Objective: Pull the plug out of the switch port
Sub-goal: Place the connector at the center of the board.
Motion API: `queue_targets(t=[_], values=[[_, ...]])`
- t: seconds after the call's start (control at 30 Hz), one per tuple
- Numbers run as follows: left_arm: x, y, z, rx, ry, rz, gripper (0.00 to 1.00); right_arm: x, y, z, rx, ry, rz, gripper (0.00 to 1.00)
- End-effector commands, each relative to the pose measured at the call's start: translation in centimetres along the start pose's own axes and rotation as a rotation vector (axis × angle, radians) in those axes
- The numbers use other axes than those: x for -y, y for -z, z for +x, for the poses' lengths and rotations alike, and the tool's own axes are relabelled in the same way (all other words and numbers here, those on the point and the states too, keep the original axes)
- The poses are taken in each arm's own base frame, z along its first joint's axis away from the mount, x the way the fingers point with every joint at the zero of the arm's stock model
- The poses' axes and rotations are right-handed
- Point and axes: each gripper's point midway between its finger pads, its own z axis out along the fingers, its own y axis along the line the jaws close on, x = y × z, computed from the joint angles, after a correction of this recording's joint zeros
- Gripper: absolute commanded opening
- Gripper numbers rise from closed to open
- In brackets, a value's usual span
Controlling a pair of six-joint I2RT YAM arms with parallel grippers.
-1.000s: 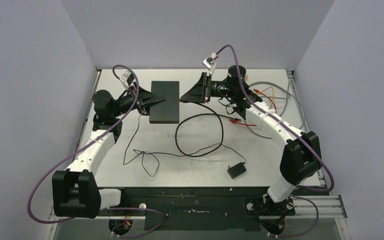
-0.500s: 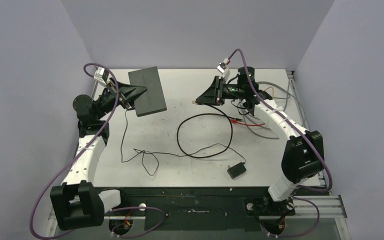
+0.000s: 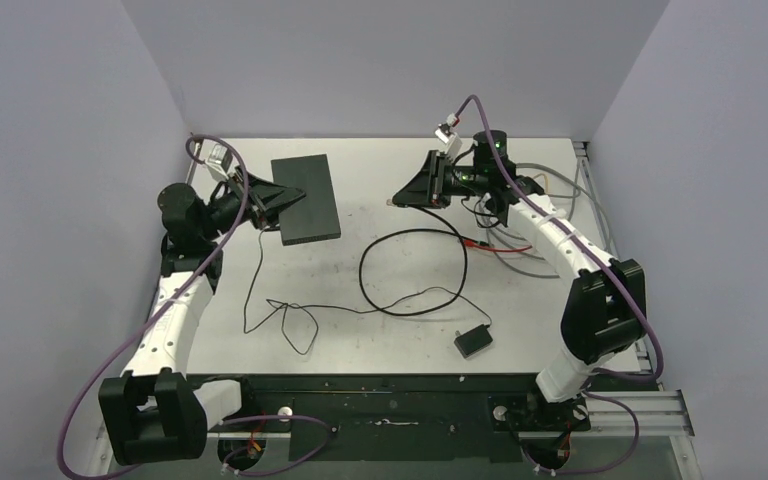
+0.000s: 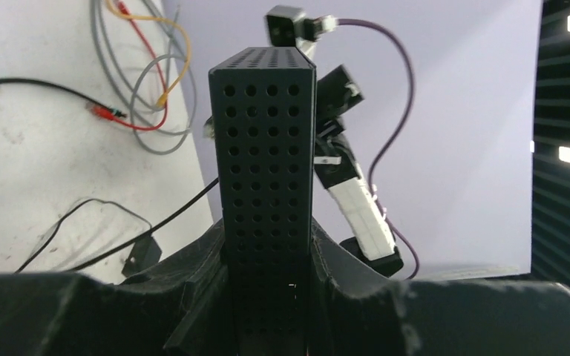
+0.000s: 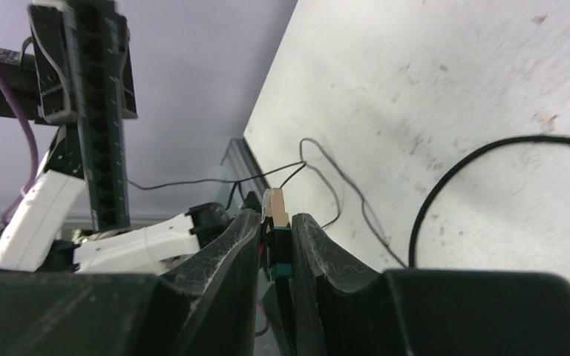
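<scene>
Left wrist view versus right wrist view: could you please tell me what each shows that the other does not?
Only the left wrist view shows the perforated side of the switch, clamped in the left gripper, plus the loose wire bundle and the adapter block. Only the right wrist view shows the plug, pinched in the right gripper. Both show the switch, the table and the black cable.

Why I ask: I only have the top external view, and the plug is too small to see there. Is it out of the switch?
Observer: Yes. The right wrist view shows the plug, with a clear tip and a green body, pinched in the right gripper. Its tip sticks out free.
Operator: Is the switch held firmly?
Observer: The left wrist view shows the switch clamped in the left gripper, with its perforated side toward the camera.
</scene>
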Motion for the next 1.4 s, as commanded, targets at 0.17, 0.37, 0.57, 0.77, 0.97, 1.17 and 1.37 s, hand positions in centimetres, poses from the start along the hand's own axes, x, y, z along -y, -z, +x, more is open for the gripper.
queue_targets(t=[0.17, 0.37, 0.57, 0.77, 0.97, 1.17, 1.37], values=[[-0.2, -0.7, 1.4, -0.03, -0.109, -0.099, 0.0, 0.2, 3.6, -10.5, 0.24, 0.224, 0.139, 0.05], [-1.0, -1.4, 2.3, -0.067, -0.102, -0.128, 0.0, -6.9, 8.1, -19.1, 0.481, 0.366, 0.025, 0.05], [-0.8, -2.0, 2.3, -0.077, -0.109, -0.117, 0.0, -9.0, 14.2, -26.1, 0.693, 0.468, 0.03, 0.05], [-0.2, -2.4, 2.2, -0.08, -0.121, -0.101, 0.0, -8.6, 18.8, -30.6, 0.844, 0.57, 0.125, 0.05], [0.1, -2.9, 2.7, -0.091, -0.116, -0.065, 0.0, -0.9, 19.9, -31.1, 0.908, 0.607, 0.385, 0.05], [0.9, -3.4, 3.3, -0.11, -0.131, -0.029, 0.0, 8.5, 17.0, -29.1, 0.861, 0.475, 0.483, 0.05], [1.9, -3.6, 3.4, -0.111, -0.151, 0.008, 0.0, 14.7, 13.4, -25.8, 0.781, 0.354, 0.571, 0.07]])
